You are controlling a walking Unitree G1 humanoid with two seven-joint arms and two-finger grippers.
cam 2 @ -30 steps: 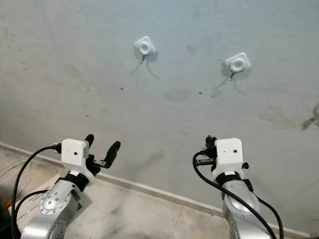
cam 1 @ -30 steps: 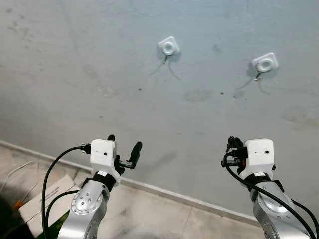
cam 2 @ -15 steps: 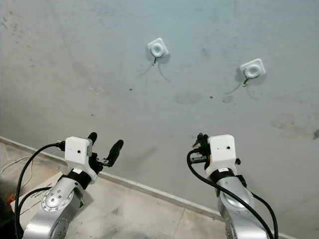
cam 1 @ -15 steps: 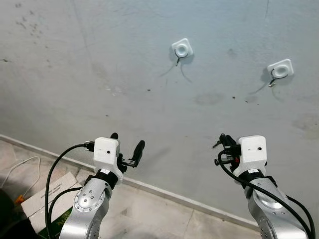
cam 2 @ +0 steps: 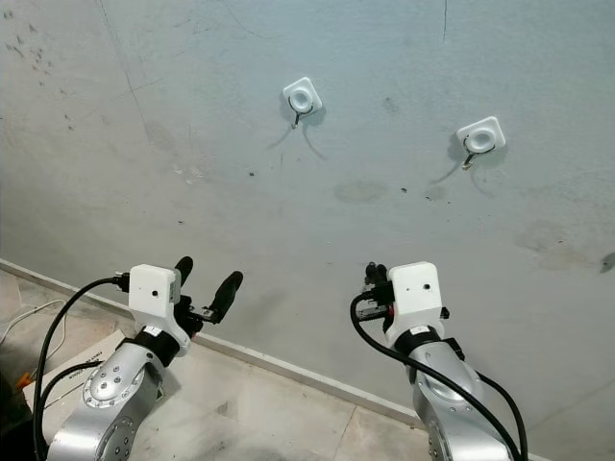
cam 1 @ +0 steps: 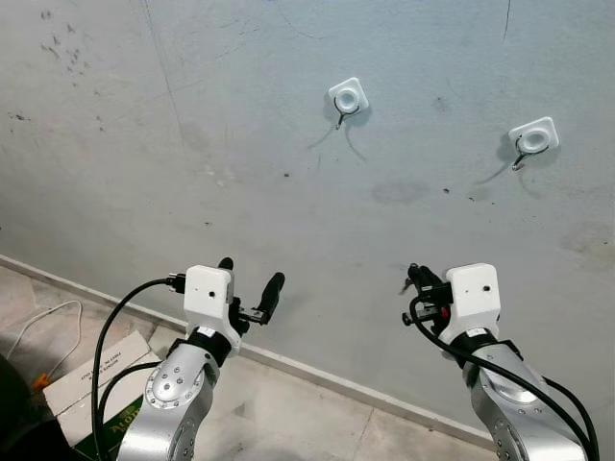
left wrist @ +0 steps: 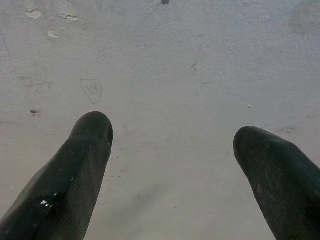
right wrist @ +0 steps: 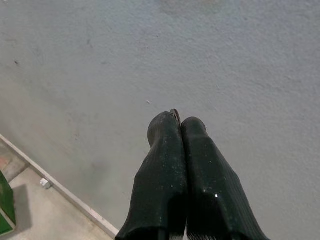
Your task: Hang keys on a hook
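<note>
Grey wall (cam 1: 192,144), two hooks (cam 1: 347,97) above, right fingers (right wrist: 172,150) pinched on key (right wrist: 175,114) — left fingers (left wrist: 85,165) spread, empty

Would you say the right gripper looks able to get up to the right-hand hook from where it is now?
Probably yes: the right gripper, shut on something small, sits below the right-hand hook, with bare wall between.

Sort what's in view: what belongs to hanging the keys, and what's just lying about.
For the job: left hook; right hook; right gripper, shut on something thin, barely visible; left gripper, open.

Lying about: cardboard box; white cable.
</note>
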